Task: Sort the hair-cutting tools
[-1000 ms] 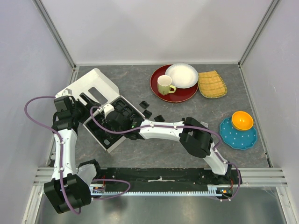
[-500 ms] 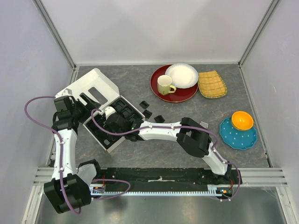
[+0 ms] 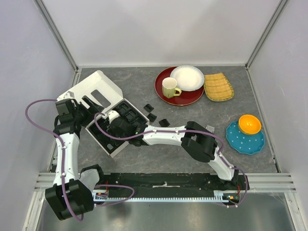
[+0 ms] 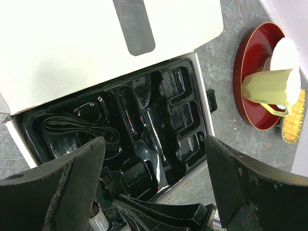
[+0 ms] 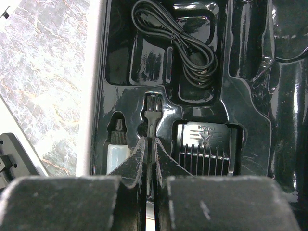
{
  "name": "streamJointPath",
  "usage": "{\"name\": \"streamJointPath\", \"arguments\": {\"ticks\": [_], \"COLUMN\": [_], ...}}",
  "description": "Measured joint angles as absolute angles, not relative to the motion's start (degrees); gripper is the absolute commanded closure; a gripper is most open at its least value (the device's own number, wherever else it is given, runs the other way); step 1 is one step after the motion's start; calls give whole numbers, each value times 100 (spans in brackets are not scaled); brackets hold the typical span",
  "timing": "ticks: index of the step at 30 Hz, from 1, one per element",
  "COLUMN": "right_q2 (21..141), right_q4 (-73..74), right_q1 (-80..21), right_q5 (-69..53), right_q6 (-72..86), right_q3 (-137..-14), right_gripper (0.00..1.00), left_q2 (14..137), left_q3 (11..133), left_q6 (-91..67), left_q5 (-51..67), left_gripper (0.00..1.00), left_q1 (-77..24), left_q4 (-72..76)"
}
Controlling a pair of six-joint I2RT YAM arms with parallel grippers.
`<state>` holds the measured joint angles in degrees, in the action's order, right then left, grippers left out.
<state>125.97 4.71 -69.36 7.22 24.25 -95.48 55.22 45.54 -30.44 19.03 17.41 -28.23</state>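
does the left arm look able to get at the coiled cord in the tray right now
Probably yes: the left pincer is open above the tray, and the cord lies uncovered beneath it; the right pincer is in a neighbouring slot.

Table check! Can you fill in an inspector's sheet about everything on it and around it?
Surface: grey marbled table.
Job's things: coiled cord, comb guard and small bottle in the black tray; three loose comb guards beside the white box.
Clutter: yellow mug and white plate on red plate; woven mat; orange bowl on blue plate.
Grippers: left gripper open over the tray; right gripper shut on a thin black brush.
Cables: purple cables looping along both arms.
Surroundings: white walls, metal frame.
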Motion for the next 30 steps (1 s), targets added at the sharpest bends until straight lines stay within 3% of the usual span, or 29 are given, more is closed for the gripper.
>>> {"name": "streamJointPath", "arguments": {"ticks": [12, 14, 19, 30], "right_q2": [12648, 12648, 12639, 12547], "right_q4": [351, 331, 228, 250], "right_q1": [-6936, -6936, -6938, -6958], "right_q5": [742, 766, 797, 845], "right_q6": [2659, 2672, 2672, 2681], "right_q3": [-9498, -9483, -9417, -9378], "right_gripper": [100, 96, 73, 64], "left_q2": [5522, 5522, 5522, 5522], "left_q3": [4554, 4554, 4554, 4554], "left_q6": [-3044, -3041, -3044, -3044], "left_q5": [1903, 1903, 1903, 1900], "left_gripper": [10, 10, 10, 10], "left_q1": [1741, 1741, 1741, 1741], "left_q4": [-2823, -2823, -2823, -2823]}}
